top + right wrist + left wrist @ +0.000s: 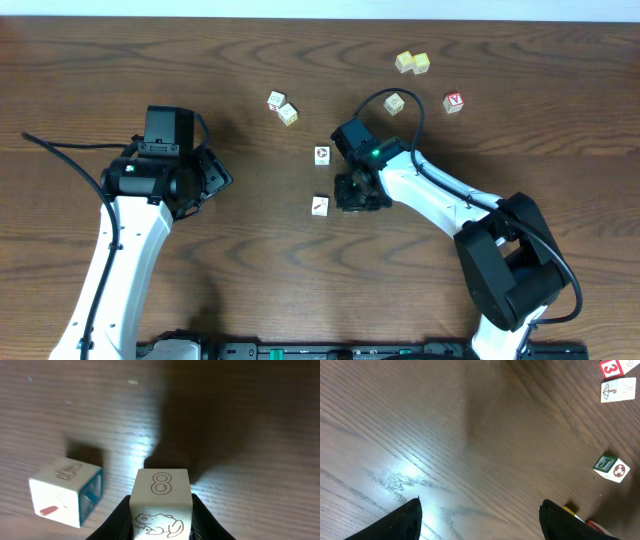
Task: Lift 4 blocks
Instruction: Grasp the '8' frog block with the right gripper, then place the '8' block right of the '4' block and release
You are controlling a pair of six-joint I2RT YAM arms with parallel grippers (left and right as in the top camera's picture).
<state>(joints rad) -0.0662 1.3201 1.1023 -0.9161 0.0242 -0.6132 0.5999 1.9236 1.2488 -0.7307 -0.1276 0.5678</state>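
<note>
My right gripper (161,520) is shut on a whitish block (161,502) that shows an "8" and a frog outline; its fingers press both side faces. Overhead, that block is hidden under the right gripper (358,195). Just left of it lies a block with a red slash and a teal side (65,491), also seen overhead (320,205). A ring-marked block (323,155) sits a little farther back. Two more blocks (282,107) lie close together at the back left. My left gripper (480,521) stands open over bare wood, left of all the blocks (205,180).
Three yellowish cubes (404,62) (421,64) (394,103) and a red-bordered cube (454,102) lie at the back right. The left wrist view shows a green "J" cube (611,467) and two cubes at its top right corner (618,390).
</note>
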